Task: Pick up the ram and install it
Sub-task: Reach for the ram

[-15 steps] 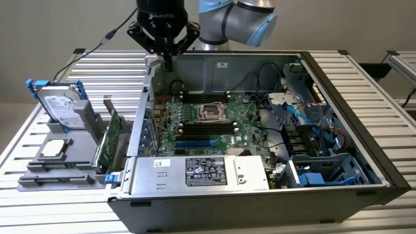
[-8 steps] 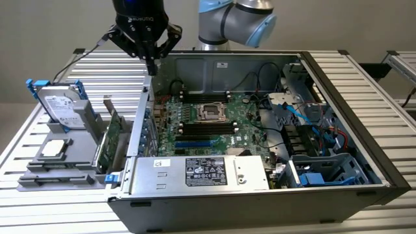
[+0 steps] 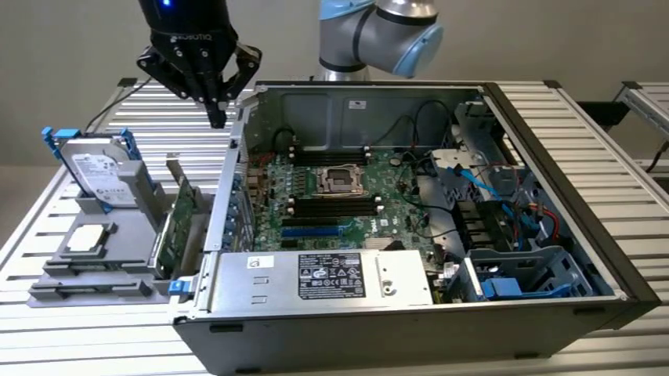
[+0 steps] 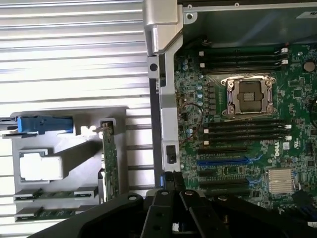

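Green motherboard (image 3: 313, 196) with black slots (image 4: 242, 126) and one blue slot (image 4: 223, 161). Grey holder (image 4: 74, 148) carrying thin, dark green ram (image 4: 54, 194) sticks. Silver hard drive (image 3: 94, 168) in a blue frame. Black gripper (image 3: 216, 117). Pale silver tabletop (image 4: 74, 49), ribbed in parallel lines.

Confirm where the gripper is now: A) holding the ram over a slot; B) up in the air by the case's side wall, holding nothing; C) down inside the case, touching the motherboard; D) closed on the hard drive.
B: the gripper hangs shut and empty in the air near the side wall of the case, while the ram lies in the grey holder.
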Available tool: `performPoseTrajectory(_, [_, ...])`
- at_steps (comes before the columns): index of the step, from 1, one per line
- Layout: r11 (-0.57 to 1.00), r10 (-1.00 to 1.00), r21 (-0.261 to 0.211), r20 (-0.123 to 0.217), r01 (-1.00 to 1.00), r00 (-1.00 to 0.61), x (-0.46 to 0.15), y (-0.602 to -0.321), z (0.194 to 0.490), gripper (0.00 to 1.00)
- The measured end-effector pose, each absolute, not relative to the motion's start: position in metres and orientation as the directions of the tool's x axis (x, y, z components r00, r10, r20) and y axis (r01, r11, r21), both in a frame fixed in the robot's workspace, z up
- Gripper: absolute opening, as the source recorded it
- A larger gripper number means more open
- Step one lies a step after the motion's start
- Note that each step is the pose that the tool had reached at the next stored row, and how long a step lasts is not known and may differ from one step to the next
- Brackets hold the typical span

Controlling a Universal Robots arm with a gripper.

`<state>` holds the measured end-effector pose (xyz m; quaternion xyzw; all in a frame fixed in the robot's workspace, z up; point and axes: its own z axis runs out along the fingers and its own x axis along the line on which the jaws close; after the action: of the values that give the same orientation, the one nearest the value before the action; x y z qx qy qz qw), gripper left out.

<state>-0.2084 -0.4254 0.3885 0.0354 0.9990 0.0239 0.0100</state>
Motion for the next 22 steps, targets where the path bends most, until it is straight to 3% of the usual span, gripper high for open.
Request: performPoseTrajectory(22, [0.996,0.071,0.048,-0.018,0.070,-0.997,-0.304,-0.448,0.379,0.11])
